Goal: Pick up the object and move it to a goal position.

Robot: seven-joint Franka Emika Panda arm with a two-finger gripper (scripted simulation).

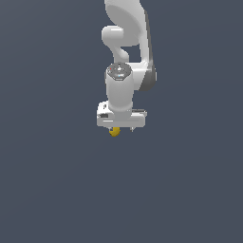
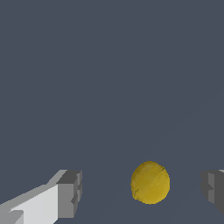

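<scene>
yellow-orange object point(image 2: 150, 182) sits between the spread fingers point(image 2: 69, 194) of the gripper point(image 2: 142, 192), touching neither

The white, round-jointed Franka arm point(image 1: 124, 57) reaches down from the top of the exterior view, its wrist pointing straight downward. At its end, the white box-shaped gripper point(image 2: 142, 192) has its jaws spread wide apart. In the wrist view, the grey pads of its fingers point(image 2: 70, 192) stand well separated, touching nothing.
</scene>
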